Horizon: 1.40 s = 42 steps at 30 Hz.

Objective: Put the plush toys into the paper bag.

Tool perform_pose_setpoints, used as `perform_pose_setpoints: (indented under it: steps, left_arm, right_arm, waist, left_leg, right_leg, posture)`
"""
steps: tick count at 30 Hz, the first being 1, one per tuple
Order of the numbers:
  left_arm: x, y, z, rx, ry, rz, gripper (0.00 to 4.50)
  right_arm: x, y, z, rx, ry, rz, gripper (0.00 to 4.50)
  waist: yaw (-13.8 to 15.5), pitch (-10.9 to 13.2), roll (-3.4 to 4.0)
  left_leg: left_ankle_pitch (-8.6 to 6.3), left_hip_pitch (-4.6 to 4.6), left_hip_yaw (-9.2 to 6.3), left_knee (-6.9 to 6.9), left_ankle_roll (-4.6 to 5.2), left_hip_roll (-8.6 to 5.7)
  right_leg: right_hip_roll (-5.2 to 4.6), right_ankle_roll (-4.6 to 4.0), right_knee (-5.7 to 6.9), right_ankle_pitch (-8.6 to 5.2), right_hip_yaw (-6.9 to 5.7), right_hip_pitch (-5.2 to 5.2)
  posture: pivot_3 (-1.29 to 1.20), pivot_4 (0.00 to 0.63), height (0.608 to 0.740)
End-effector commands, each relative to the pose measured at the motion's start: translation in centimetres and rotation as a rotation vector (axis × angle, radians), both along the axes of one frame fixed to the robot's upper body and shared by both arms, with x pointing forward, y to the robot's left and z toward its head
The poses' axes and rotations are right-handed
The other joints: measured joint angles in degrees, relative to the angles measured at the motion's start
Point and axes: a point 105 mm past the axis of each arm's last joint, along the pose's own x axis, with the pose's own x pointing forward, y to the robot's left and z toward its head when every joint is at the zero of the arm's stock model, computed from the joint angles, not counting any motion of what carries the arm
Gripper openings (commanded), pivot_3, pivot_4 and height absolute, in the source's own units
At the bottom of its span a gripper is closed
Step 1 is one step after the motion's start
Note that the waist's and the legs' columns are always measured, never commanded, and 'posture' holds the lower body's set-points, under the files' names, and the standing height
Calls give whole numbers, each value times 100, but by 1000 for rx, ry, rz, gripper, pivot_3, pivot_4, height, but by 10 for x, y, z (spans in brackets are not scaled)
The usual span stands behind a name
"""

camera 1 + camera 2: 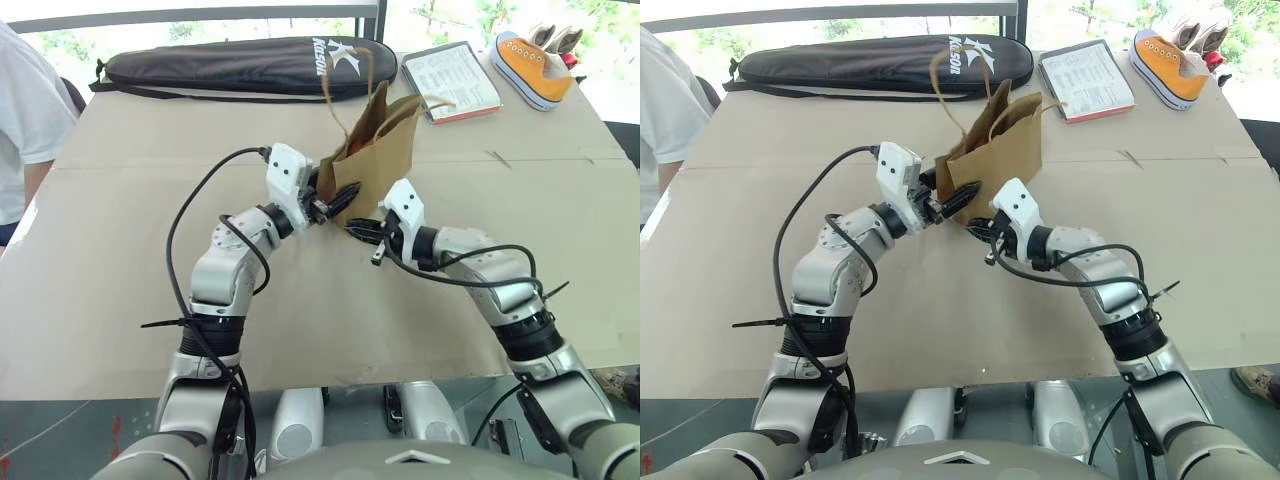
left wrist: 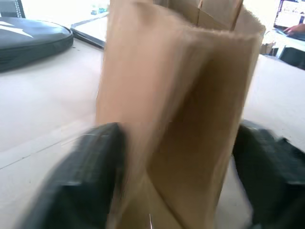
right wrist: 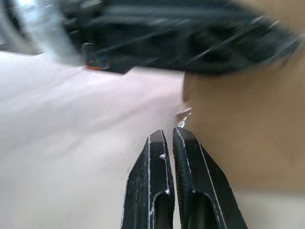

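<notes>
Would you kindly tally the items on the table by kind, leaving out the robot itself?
Paper bag: 1
Black racket case: 1
Orange-and-white sneaker: 1
Printed sheet on a board: 1
Total: 4

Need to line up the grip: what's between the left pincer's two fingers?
The paper bag stands between the left pincer's fingers, as the left wrist view shows; the fingers sit on either side of its lower part.

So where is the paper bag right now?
The paper bag stands mid-table in the head views, just in front of the black racket case, with the left gripper straddling its lower corner.
</notes>
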Motion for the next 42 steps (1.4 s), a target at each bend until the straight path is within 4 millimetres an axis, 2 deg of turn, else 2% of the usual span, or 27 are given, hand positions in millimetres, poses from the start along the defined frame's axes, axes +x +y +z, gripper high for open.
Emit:
perform_pose_setpoints:
  steps: [1,4,5,8,11,14,16,17,19,22,23,25,28,32,35,39,42]
  left_arm:
    - [-2,0,12,-15,-77,5,1704]
    - [-5,5,19,-33,-113,-52,258]
    - [-7,7,21,-40,-125,-74,59]
    - [-11,17,28,9,-178,-197,59]
    - [-20,28,29,104,-234,-373,59]
    - [-17,46,28,220,-280,-476,0]
    - [-11,55,28,293,-319,-523,0]
    - [-9,59,24,336,-314,-562,0]
    - [-6,63,16,380,-292,-621,0]
    - [-1,63,10,367,-253,-658,0]
    - [-1,63,7,379,-244,-666,347]
    - [-1,59,3,390,-234,-686,1042]
    - [7,66,14,287,-205,-578,2435]
    - [-1,79,19,252,-137,-460,4471]
    - [-28,90,19,176,-26,-394,4471]
    - [-69,107,10,108,111,-260,4471]
    - [-99,119,-2,79,188,-150,4471]
  right_arm:
    - [-13,-3,26,57,-68,22,0]
    - [-22,-12,31,56,-103,-3,0]
    - [-24,-13,33,57,-116,-9,0]
    - [-29,-26,42,40,-198,-62,0]
    - [-49,-43,54,91,-211,-22,0]
    - [-73,-69,60,65,-211,-22,837]
    - [-86,-90,57,5,-208,-49,1823]
    - [-91,-103,55,-32,-208,-86,1977]
    - [-97,-122,54,-95,-218,-142,2929]
    - [-100,-134,58,-123,-243,-181,4146]
    - [-99,-135,59,-126,-247,-190,4486]
    - [-99,-141,60,-139,-252,-205,4500]
    - [-92,-140,66,-159,-291,-213,4500]
    - [-91,-150,73,-126,-291,-224,4500]
    - [-95,-166,74,-122,-265,-225,4500]
    - [-102,-186,75,-130,-237,-225,4500]
    - [-105,-204,67,-189,-196,-235,4500]
  waist:
    - [-13,0,0]
    - [-4,0,0]
    - [-2,0,0]
    - [-3,0,0]
    - [10,0,0]
    - [50,0,0]
    - [74,-2,-3]
    - [90,-2,-3]
    - [141,-2,-3]
    - [108,-3,-4]
    - [100,-3,-4]
    - [74,-3,-5]
    - [45,-3,-5]
    - [-25,-3,-5]
    - [-59,-4,-2]
    - [-30,-4,1]
    - [12,-4,2]
  left_leg:
    - [0,1,0,0,0,1]
    - [0,3,-3,-2,0,1]
    - [0,3,-3,-1,0,1]
    - [0,3,0,-1,0,0]
    - [0,3,-1,-1,-1,0]
    - [0,-3,0,-1,-1,-2]
    - [0,-2,1,-1,0,-5]
    - [0,0,2,-1,0,-5]
    - [0,1,1,0,0,-6]
    - [0,2,4,4,0,-6]
    - [0,2,4,6,0,-4]
    - [0,3,2,8,0,-3]
    - [0,1,-1,8,0,-3]
    - [0,0,-4,5,0,-2]
    - [0,4,-2,-3,0,3]
    - [-1,11,-3,-9,0,7]
    - [0,15,-1,-7,-1,8]
  right_leg:
    - [1,0,1,0,0,0]
    - [2,0,2,0,-1,0]
    - [2,0,2,0,-1,1]
    - [1,0,0,0,-1,0]
    - [1,-1,-1,-1,-3,0]
    - [-3,-1,-11,-1,-6,2]
    - [-6,-1,-13,-2,-7,3]
    - [-6,-1,-15,-2,-7,6]
    - [-5,-1,-15,-3,-10,8]
    - [-5,0,-15,-3,-6,9]
    - [-4,1,-14,-3,-5,9]
    - [-3,2,-11,-3,-5,10]
    - [-3,2,-10,-2,-6,10]
    - [-3,3,-8,-2,-6,10]
    - [-2,3,-9,-3,-2,9]
    - [-7,2,-8,-3,-6,10]
    - [-14,5,-9,-7,-12,14]
  posture:
    - [0,150,740]
    - [0,150,740]
    - [0,150,740]
    - [0,150,740]
    - [0,150,740]
    - [0,150,740]
    - [0,150,740]
    - [0,150,740]
    - [0,150,740]
    - [0,150,740]
    - [0,150,740]
    - [0,150,740]
    - [0,150,740]
    - [0,150,740]
    - [0,150,740]
    - [0,150,740]
    - [0,150,740]
